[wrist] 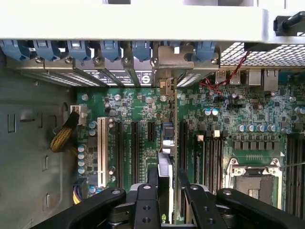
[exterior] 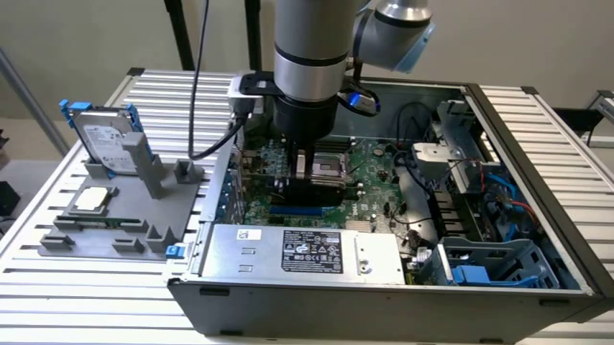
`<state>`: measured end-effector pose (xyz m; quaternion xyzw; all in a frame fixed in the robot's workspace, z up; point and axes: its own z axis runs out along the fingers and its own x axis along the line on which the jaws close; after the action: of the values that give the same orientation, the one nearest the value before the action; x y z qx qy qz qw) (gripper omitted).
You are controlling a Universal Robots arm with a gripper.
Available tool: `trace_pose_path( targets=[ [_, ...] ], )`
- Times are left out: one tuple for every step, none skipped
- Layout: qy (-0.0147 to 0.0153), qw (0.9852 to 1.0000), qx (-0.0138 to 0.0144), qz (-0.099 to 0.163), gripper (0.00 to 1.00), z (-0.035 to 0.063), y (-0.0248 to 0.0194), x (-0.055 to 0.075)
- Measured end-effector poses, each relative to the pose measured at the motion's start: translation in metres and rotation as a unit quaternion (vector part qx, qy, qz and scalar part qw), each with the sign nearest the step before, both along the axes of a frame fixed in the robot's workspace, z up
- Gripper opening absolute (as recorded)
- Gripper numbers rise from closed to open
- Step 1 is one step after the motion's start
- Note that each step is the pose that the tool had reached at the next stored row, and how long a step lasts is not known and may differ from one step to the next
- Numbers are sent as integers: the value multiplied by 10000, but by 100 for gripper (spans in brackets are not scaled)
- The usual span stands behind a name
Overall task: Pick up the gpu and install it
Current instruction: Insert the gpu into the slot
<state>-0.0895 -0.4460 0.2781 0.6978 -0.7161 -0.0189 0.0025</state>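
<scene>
Pinching the gpu [wrist: 165, 174] edge-on between its partly closed fingers [wrist: 145, 205], the pincer [wrist: 166, 202] holds the card upright over the motherboard [wrist: 224, 119] inside the open computer case [exterior: 537, 144], its metal bracket near the rear slot covers [wrist: 109, 50].

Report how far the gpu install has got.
Done: the gpu is off the parts tray and inside the computer case. In hand: the gripper is shut on the card's edge, holding it upright over the motherboard slots, bracket toward the rear openings. Left: whether it is fully seated cannot be told.
</scene>
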Motion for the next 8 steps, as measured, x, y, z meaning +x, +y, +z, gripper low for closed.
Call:
trace_pose_path(
  targets=[
    [-1,10000,1,0,26,-4,0,0],
    [-2,10000,1,0,26,-10,0,0],
    [-3,10000,0,-1,26,-14,0,0],
    [-5,10000,0,-2,26,-21,0,0],
    [-6,10000,0,-2,26,-28,0,0],
    [-7,10000,0,-3,26,-35,0,0],
    [-9,10000,0,-4,26,-42,0,0],
    [-10,10000,0,-4,26,-49,0,0]
  ],
)
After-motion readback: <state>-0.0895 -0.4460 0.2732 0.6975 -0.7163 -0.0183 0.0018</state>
